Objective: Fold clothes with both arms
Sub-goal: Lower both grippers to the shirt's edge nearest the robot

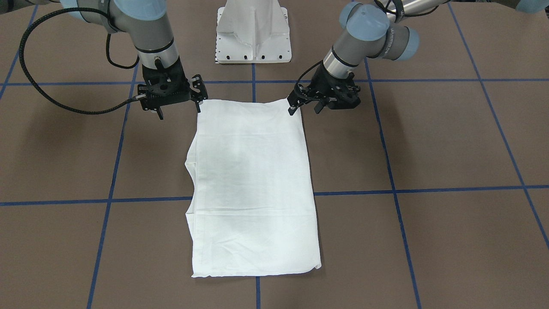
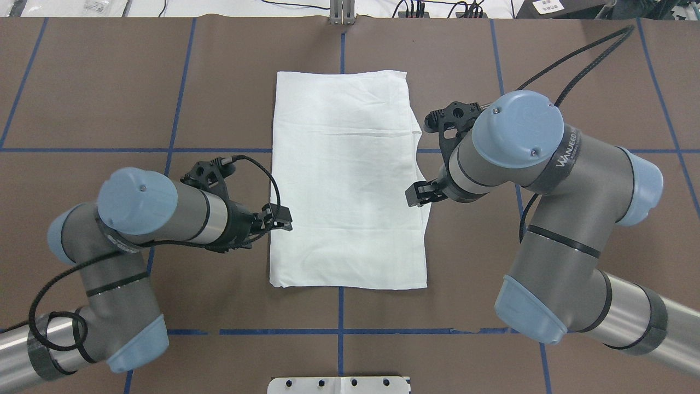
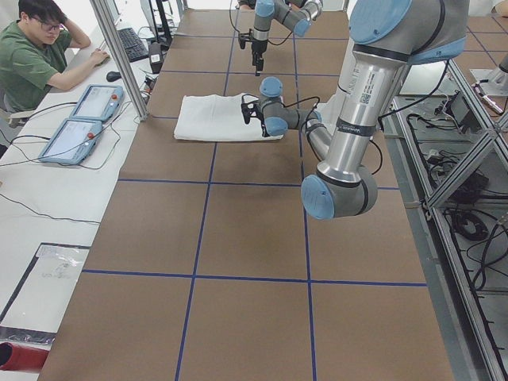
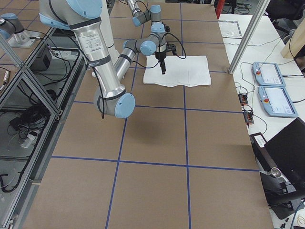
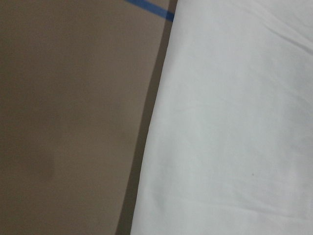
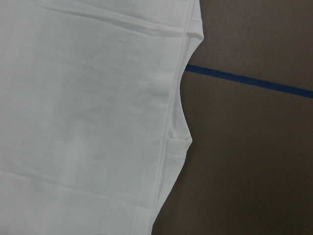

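The white T-shirt (image 1: 253, 184) lies folded into a flat rectangle in the middle of the brown table (image 1: 429, 141); its text block, collar and label are hidden. It also shows in the overhead view (image 2: 347, 180). My left gripper (image 1: 305, 110) is open and empty, just over the shirt's robot-side corner on my left. My right gripper (image 1: 180, 109) is open and empty at the other robot-side corner. In the overhead view the left gripper (image 2: 278, 218) and right gripper (image 2: 418, 194) flank the shirt. The left wrist view shows the shirt's edge (image 5: 230, 137); the right wrist view shows a folded edge (image 6: 98, 107).
The white pedestal base (image 1: 253, 34) stands at the robot side of the table. Blue tape lines (image 1: 429, 189) grid the table. In the exterior left view an operator (image 3: 36, 55) sits by two teach pendants (image 3: 83, 119) beyond the table's far side.
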Motion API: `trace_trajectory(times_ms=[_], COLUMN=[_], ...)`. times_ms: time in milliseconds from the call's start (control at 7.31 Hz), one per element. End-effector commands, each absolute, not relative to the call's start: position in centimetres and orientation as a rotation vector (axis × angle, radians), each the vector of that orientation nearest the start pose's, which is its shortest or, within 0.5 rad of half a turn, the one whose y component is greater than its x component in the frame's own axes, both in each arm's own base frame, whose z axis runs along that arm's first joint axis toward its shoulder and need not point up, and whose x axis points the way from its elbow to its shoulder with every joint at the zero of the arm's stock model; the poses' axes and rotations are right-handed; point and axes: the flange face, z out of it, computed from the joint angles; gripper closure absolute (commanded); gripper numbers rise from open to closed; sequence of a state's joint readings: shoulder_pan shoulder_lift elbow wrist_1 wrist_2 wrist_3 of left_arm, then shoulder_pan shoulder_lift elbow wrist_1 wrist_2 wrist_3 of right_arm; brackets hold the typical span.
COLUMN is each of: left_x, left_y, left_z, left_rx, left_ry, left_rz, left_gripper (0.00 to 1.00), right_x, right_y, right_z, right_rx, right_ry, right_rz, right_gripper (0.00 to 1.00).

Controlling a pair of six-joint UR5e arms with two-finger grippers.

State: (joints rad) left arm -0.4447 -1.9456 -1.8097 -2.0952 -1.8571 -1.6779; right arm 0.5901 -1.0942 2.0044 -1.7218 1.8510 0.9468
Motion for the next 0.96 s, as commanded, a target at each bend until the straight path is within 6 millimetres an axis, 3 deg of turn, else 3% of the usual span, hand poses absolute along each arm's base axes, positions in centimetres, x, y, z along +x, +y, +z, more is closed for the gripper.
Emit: trace_trajectory(times_ms=[0,137,820], left_x=[54.54,54.57,54.56], left_y=[-31.42,-31.26,-31.32], left_z=[29.57,29.46,29.12], left_rx=[-0.076,-0.075,-0.077], left_ry=[1.118,1.119,1.124], left_rz=[-0.322,-0.323,-0.321], left_gripper=[0.02,0.02,0.4], right_x=[-41.59,-41.59,-41.87], right_y=[-40.17,-40.1,-40.13], right_z=[22.07,21.78,22.06], right_rx=[0.201,0.203,0.192], right_ry=[-0.825,-0.858,-0.855], right_rz=[-0.107,-0.108,-0.106], right_gripper=[0.0,0.0,0.0])
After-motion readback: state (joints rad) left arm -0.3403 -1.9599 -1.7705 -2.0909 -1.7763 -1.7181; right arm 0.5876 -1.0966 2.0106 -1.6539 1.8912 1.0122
